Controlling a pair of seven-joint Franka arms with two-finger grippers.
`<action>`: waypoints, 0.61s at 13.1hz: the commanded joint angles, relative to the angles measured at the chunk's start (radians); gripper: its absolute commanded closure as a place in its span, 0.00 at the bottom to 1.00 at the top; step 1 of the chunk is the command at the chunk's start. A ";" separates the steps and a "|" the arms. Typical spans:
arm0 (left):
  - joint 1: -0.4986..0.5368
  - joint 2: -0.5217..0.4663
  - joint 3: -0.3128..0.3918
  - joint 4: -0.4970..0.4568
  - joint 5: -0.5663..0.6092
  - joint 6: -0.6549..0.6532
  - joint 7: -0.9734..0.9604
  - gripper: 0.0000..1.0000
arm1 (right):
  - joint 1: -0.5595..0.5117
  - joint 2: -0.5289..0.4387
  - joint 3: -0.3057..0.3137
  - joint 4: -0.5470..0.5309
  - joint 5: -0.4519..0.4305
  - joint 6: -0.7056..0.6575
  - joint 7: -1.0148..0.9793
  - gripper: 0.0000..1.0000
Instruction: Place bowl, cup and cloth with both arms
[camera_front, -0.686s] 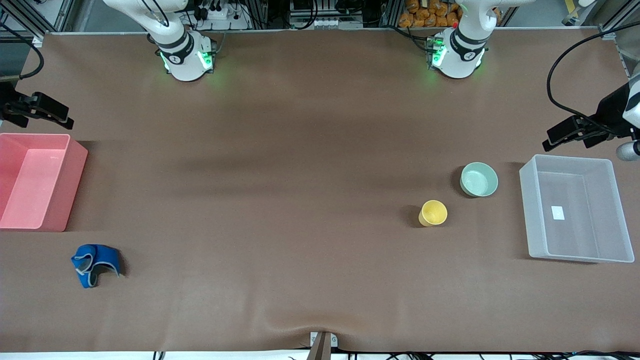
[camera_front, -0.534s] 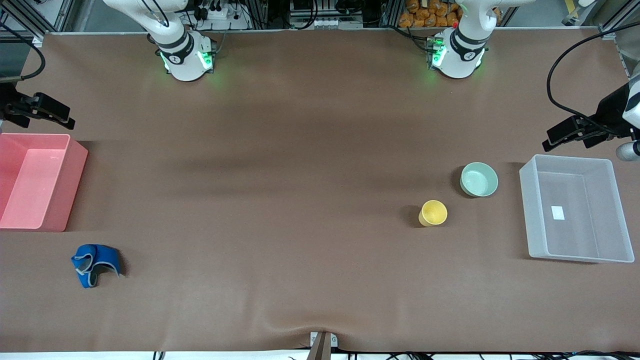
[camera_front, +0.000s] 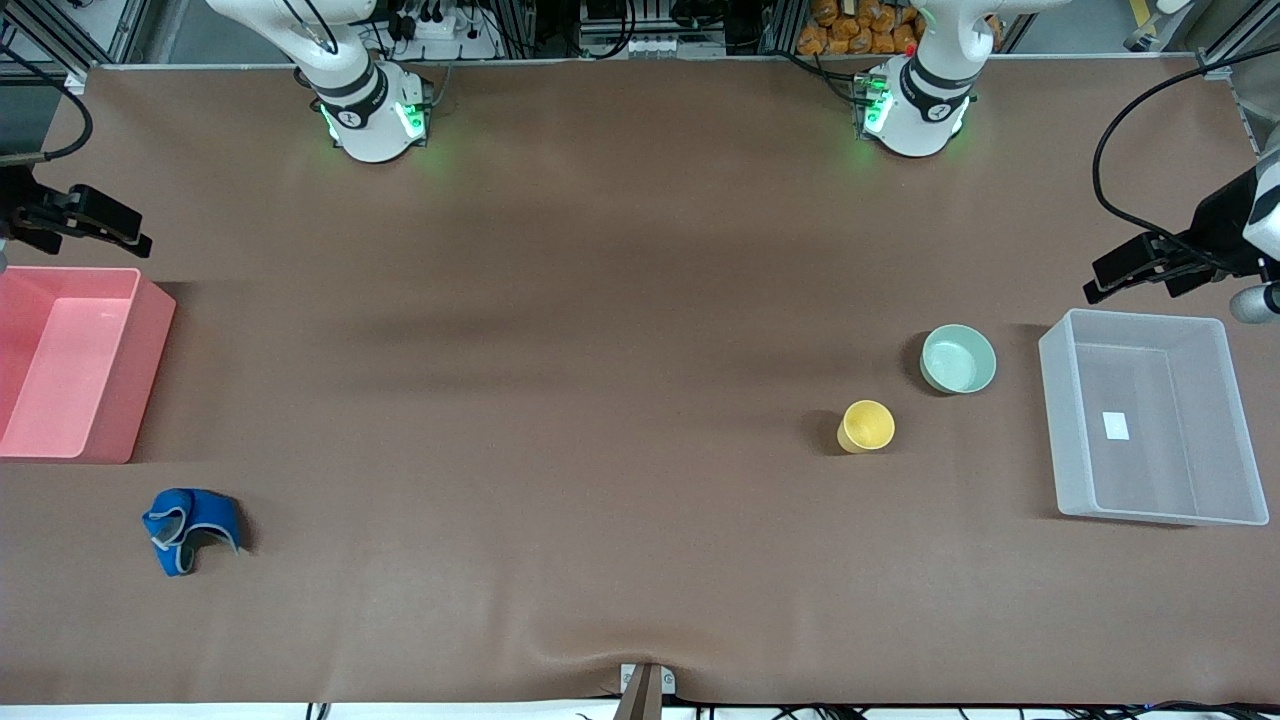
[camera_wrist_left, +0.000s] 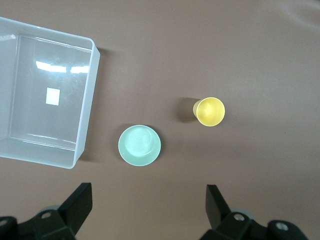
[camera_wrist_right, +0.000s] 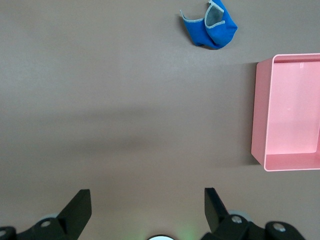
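The mint-green bowl (camera_front: 958, 359) stands upright on the brown table next to a clear bin, and the yellow cup (camera_front: 866, 426) stands a little nearer to the front camera than it. The blue cloth (camera_front: 189, 529) lies crumpled at the right arm's end of the table. My left gripper (camera_front: 1094, 283) hangs open and high by the clear bin; its wrist view shows the bowl (camera_wrist_left: 140, 145) and the cup (camera_wrist_left: 210, 111) below. My right gripper (camera_front: 138, 236) hangs open and high by a pink bin, with the cloth (camera_wrist_right: 210, 24) in its wrist view. Neither gripper holds anything.
A clear plastic bin (camera_front: 1240, 420) sits at the left arm's end of the table and a pink bin (camera_front: 150, 340) at the right arm's end; both are empty. The two arm bases (camera_front: 372, 115) (camera_front: 915, 110) stand along the table's edge farthest from the front camera.
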 joint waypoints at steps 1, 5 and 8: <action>0.002 0.011 0.001 0.008 -0.024 -0.014 0.007 0.00 | -0.004 0.012 0.004 0.021 0.015 -0.016 0.012 0.00; -0.005 0.056 -0.008 -0.001 -0.027 0.021 -0.012 0.00 | -0.006 0.016 0.004 0.015 0.015 -0.016 0.012 0.00; -0.007 0.063 -0.010 -0.004 -0.024 0.026 -0.013 0.00 | -0.006 0.018 0.004 0.014 0.015 -0.016 0.014 0.00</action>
